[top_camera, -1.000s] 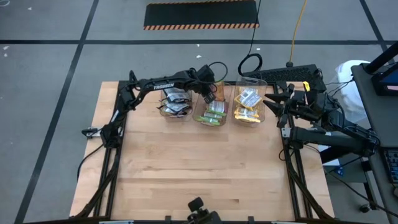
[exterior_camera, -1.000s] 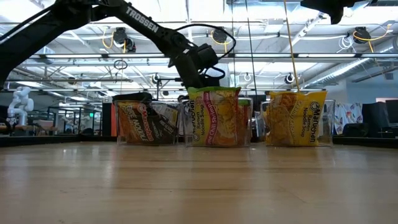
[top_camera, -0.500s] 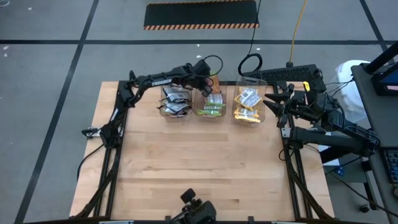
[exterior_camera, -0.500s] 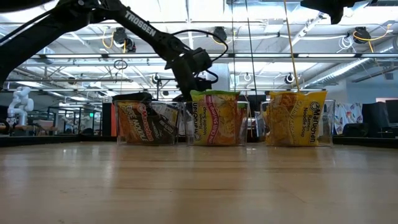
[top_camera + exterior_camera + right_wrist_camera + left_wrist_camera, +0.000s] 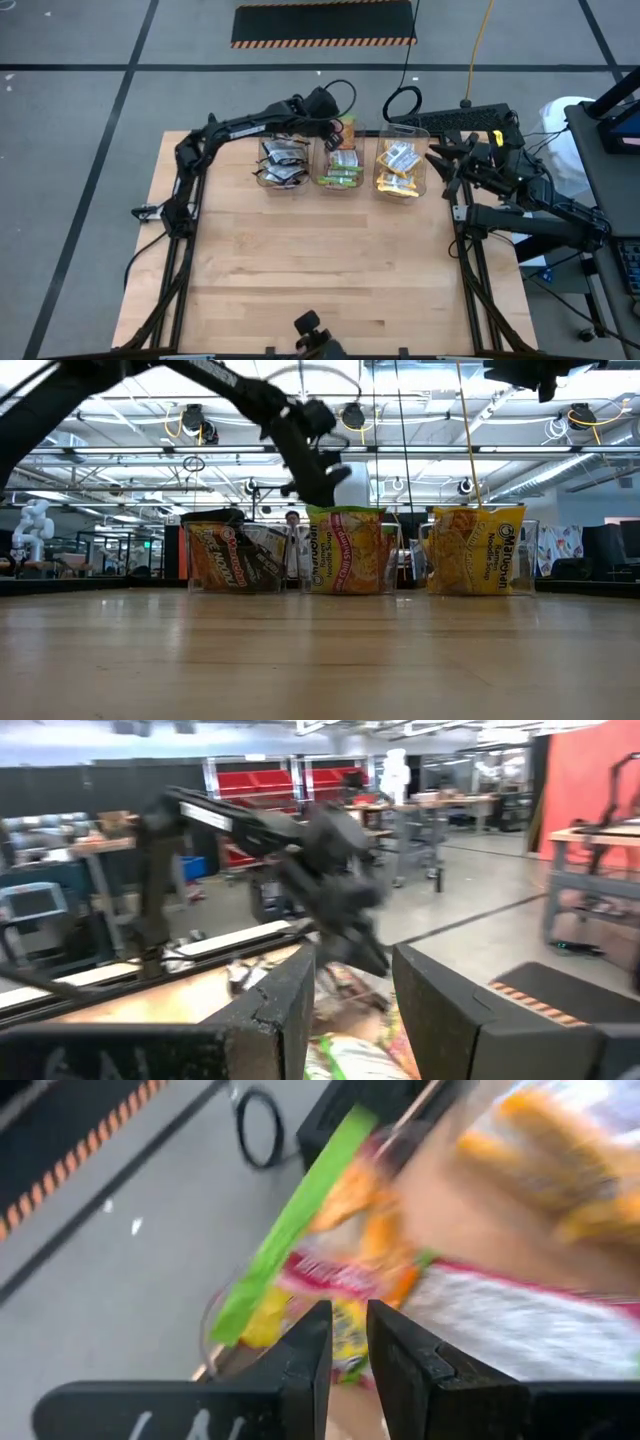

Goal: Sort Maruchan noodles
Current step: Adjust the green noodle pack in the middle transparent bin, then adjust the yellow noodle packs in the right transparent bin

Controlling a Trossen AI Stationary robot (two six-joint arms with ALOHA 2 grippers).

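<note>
Hovering over the middle bin [image 5: 338, 172] of lime-green packets [image 5: 348, 550], left gripper [image 5: 338, 128] has fingers narrowly parted, empty, packets grouped by colour; right gripper [image 5: 440, 160] parked wide, empty.

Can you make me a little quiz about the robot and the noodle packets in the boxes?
1. True or false: every crinkly plastic noodle packet lies in one of the three clear plastic bins.
2. Which bin holds the lime-green and pink packets? A) left B) middle C) right
3. Fill in: the left gripper is above the far side of the ____ bin.

Key:
1. True: black packets left, yellow-orange packets right; none on the wooden table.
2. B
3. Middle. The right gripper waits, open, beside the right bin.
</note>
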